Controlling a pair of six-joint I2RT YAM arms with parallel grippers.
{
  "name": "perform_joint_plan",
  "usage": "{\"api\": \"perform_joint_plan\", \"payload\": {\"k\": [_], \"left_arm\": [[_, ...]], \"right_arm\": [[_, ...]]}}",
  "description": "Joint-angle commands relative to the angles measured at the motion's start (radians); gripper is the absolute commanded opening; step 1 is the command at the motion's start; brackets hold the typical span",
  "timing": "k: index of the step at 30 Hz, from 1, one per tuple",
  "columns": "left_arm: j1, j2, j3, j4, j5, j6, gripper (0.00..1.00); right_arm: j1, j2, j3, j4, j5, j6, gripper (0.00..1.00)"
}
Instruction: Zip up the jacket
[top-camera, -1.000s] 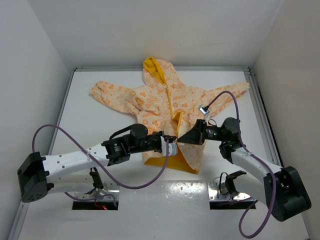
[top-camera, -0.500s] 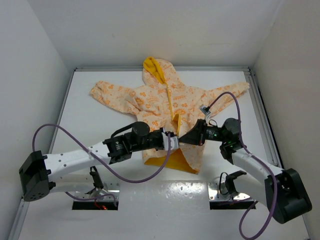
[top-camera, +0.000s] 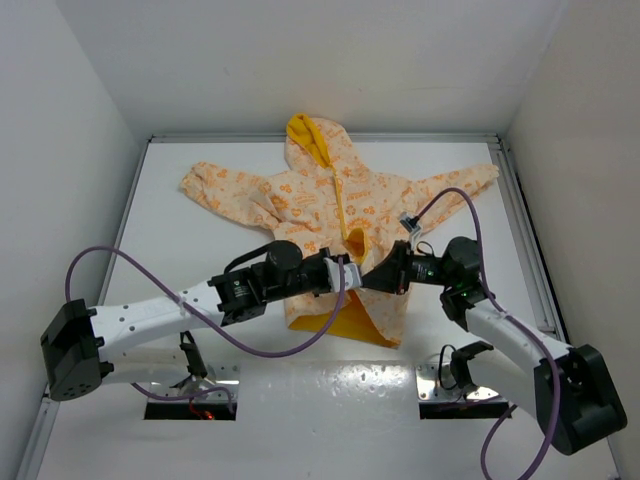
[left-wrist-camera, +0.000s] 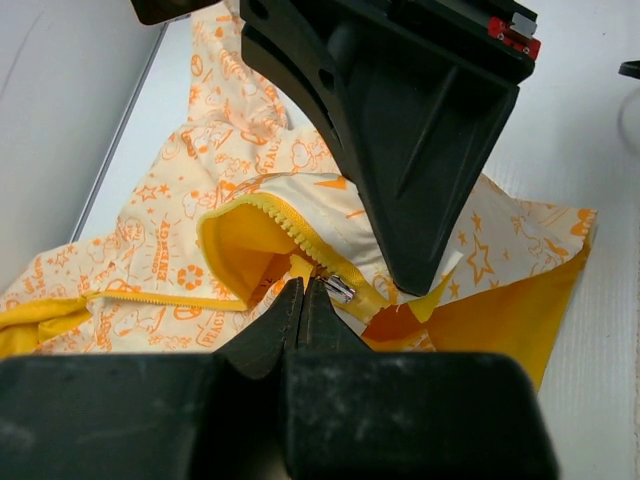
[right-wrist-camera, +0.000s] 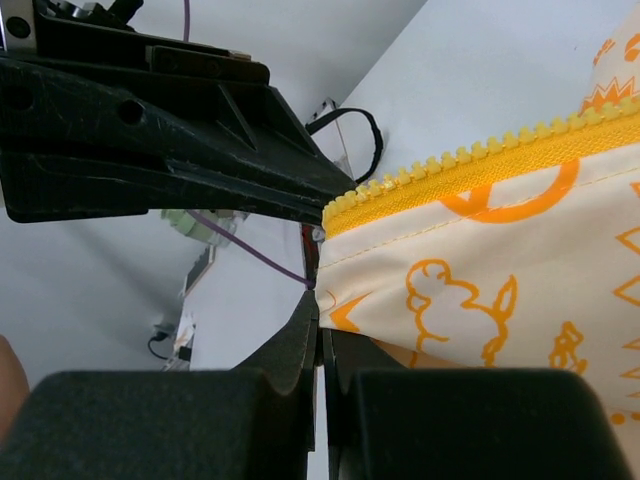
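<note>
jacket (top-camera: 340, 210): I saw it lying flat on the white table (top-camera: 200, 250), hood toward the far wall, sleeves spread, lower front flapped open with the yellow lining showing
zipper slider (left-wrist-camera: 341, 288): it sat low on the jacket's front, above the hem
left hand (top-camera: 347, 272): fingers were pressed together, tips pinching at the slider; I couldn't tell exactly what they held
right hand (top-camera: 374, 277): shut on the jacket's front edge just beside the slider, cloth nipped between its tips
step: I judged I was at the start of the pull, both hands meeting at the slider
next: I'd have to keep the hem taut with the right hand and draw the slider toward the hood
</note>
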Motion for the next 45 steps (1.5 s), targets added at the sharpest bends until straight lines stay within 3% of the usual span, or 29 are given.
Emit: {"api": "perform_joint_plan", "payload": {"k": [1, 4, 8, 9, 11, 12, 15, 19, 24, 26, 27, 28, 30, 34, 37, 42, 43, 44, 45], "left_arm": [[0.041, 0.002, 0.068, 0.083, -0.172, 0.012, 0.00], [0.041, -0.012, 0.068, 0.050, -0.139, -0.002, 0.00], [0.041, -0.012, 0.077, 0.001, -0.139, -0.062, 0.00], [0.041, -0.012, 0.086, -0.008, -0.139, -0.086, 0.00], [0.041, -0.012, 0.086, -0.037, -0.139, -0.117, 0.00], [0.041, -0.012, 0.086, -0.037, -0.139, -0.126, 0.00], [0.041, -0.012, 0.086, -0.046, -0.128, -0.163, 0.00], [0.032, 0.022, 0.120, -0.081, -0.103, -0.235, 0.00], [0.032, 0.063, 0.170, -0.112, -0.103, -0.332, 0.00], [0.032, 0.074, 0.170, -0.112, -0.103, -0.361, 0.00], [0.032, 0.074, 0.180, -0.112, -0.103, -0.372, 0.00], [0.032, 0.074, 0.180, -0.112, -0.103, -0.372, 0.00], [0.032, 0.074, 0.192, -0.126, -0.103, -0.381, 0.00], [0.053, 0.054, 0.201, -0.146, -0.103, -0.390, 0.00], [0.062, 0.034, 0.178, -0.155, -0.103, -0.380, 0.00], [0.063, 0.034, 0.154, -0.108, -0.103, -0.361, 0.00], [0.063, 0.046, 0.154, -0.108, -0.103, -0.361, 0.00], [0.063, 0.047, 0.154, -0.108, -0.094, -0.351, 0.00], [0.063, 0.060, 0.163, -0.108, -0.094, -0.341, 0.00]], "right_arm": [[0.033, -0.026, -0.007, -0.010, -0.166, -0.026, 0.00], [0.027, -0.029, 0.022, -0.070, -0.158, -0.053, 0.03], [-0.049, -0.065, 0.050, -0.168, -0.127, -0.096, 0.32], [-0.074, -0.093, 0.059, -0.311, -0.115, -0.154, 0.38], [-0.107, -0.168, 0.106, -0.482, -0.078, -0.276, 0.40], [-0.114, -0.203, 0.126, -0.554, -0.075, -0.293, 0.36], [-0.151, -0.272, 0.143, -0.564, -0.092, -0.279, 0.15], [-0.093, -0.292, 0.149, -0.480, -0.092, -0.146, 0.26], [0.052, -0.274, 0.178, -0.451, 0.008, -0.138, 0.26], [0.151, -0.251, 0.166, -0.467, 0.012, -0.193, 0.21], [0.170, -0.242, 0.169, -0.565, 0.018, -0.225, 0.16], [0.199, -0.236, 0.174, -0.727, 0.058, -0.367, 0.11], [0.123, -0.239, 0.156, -0.847, 0.115, -0.417, 0.06], [-0.067, -0.343, 0.090, -1.003, 0.309, -0.381, 0.00], [-0.198, -0.407, 0.042, -1.015, 0.347, -0.330, 0.00], [-0.183, -0.236, 0.094, -1.105, 0.583, -0.336, 0.00], [-0.124, -0.102, 0.173, -1.138, 0.746, -0.340, 0.00], [-0.096, -0.048, 0.212, -1.180, 0.808, -0.340, 0.00], [-0.030, 0.002, 0.255, -1.322, 0.941, -0.359, 0.00]]}}
